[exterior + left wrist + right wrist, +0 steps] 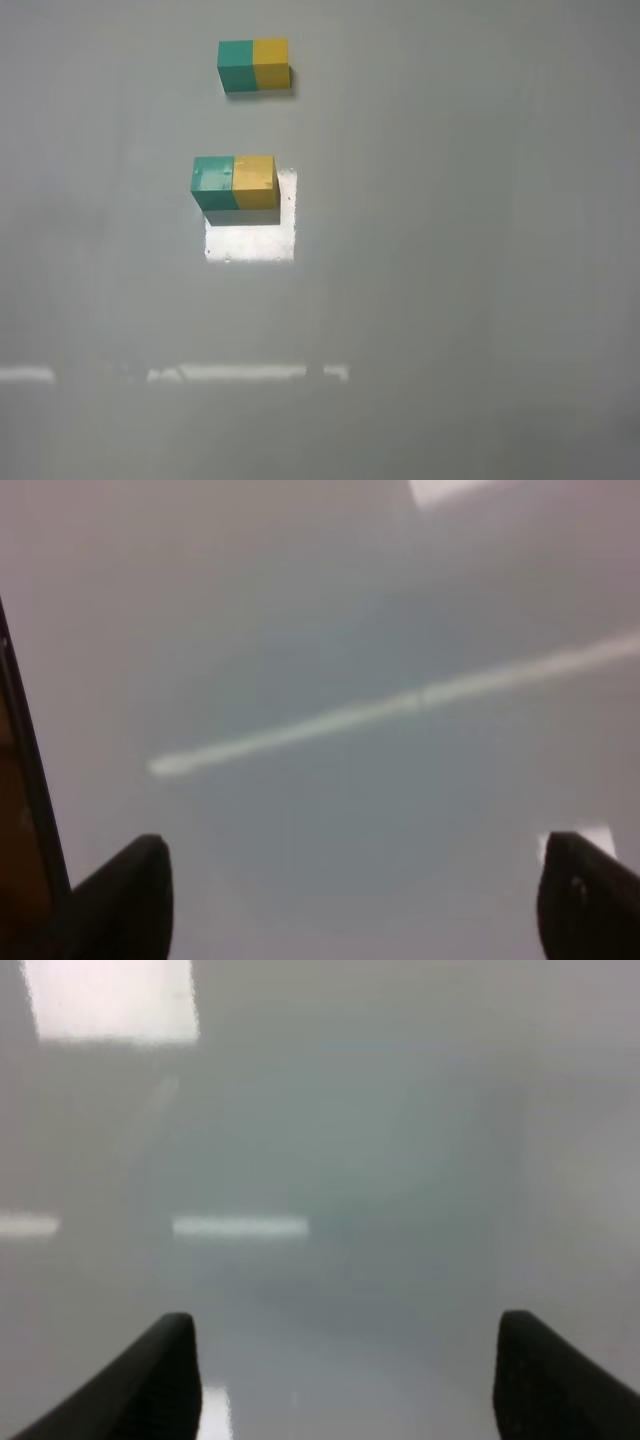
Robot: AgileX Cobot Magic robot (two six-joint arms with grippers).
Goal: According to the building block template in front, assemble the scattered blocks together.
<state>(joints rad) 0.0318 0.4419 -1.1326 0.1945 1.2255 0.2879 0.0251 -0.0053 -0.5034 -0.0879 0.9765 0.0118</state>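
The building block template (254,65), a teal-and-yellow bar, lies at the back of the grey table. Nearer the middle, the loose teal cube (213,180) and the loose yellow cube (255,178) stand side by side and touch, teal on the left, matching the template. Neither arm shows in the exterior high view. In the left wrist view my left gripper (355,880) is open and empty over bare table. In the right wrist view my right gripper (345,1360) is open and empty over bare table. No block shows in either wrist view.
A bright square light reflection (250,240) lies on the grey table just in front of the two cubes. A thin bright streak (240,373) runs across the table nearer the front.
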